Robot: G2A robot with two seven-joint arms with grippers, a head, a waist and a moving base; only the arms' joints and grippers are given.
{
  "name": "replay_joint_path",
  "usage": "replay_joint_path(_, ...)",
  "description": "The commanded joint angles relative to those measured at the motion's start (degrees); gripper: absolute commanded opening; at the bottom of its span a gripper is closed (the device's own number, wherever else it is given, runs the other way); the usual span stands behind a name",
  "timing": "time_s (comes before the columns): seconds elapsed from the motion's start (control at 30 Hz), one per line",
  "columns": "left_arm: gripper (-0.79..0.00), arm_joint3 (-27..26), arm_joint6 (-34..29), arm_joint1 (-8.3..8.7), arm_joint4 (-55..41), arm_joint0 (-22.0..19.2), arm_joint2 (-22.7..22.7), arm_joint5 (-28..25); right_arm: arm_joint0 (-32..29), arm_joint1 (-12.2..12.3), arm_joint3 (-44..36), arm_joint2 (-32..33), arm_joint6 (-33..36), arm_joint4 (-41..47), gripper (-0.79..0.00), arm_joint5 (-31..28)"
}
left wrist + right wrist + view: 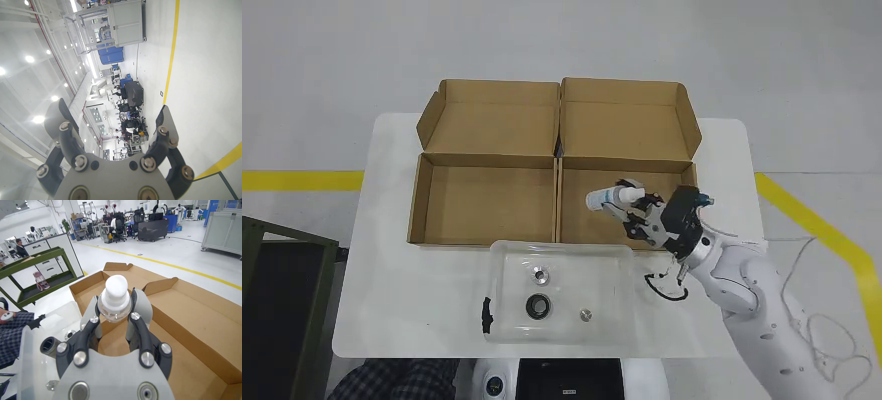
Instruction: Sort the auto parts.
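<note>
My right gripper (630,206) (115,306) is shut on a white and clear plastic part (610,197) (115,298) with a rounded white cap, held above the right cardboard box (682,225) (189,317). The left cardboard box (482,200) (85,291) stands beside it. A clear plastic bin (504,300) (56,315) in front holds a metal sleeve (539,273) (48,345), a black ring (538,305) and a small metal disc (586,314) (70,334). My left gripper (113,111) is open, aimed out at the room, with nothing between its fingers.
Both boxes have their lids folded back towards the table's far side. A black cable loop (662,285) hangs from my right wrist. A black clip (485,315) sits on the bin's left edge. A green rack (37,275) stands left of the table.
</note>
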Motion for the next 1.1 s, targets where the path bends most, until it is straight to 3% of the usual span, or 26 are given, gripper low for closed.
replay_joint_path(0.0, 0.000, 0.0, 0.0, 0.00, 0.0, 0.0, 0.0, 0.0, 1.1, -0.2, 1.0, -0.8, 0.0, -1.8, -0.785, 1.7)
replay_joint_path(0.37, 0.000, 0.0, 0.0, 0.00, 0.0, 0.0, 0.0, 0.0, 6.6, -1.6, 7.7, -6.2, -0.3, -7.0, -0.785, 9.6)
replay_joint_path(1.07, 0.000, 0.0, 0.0, 0.00, 0.0, 0.0, 0.0, 0.0, 16.6, -4.8, 19.3, -15.5, 3.7, -10.7, -0.785, 14.0)
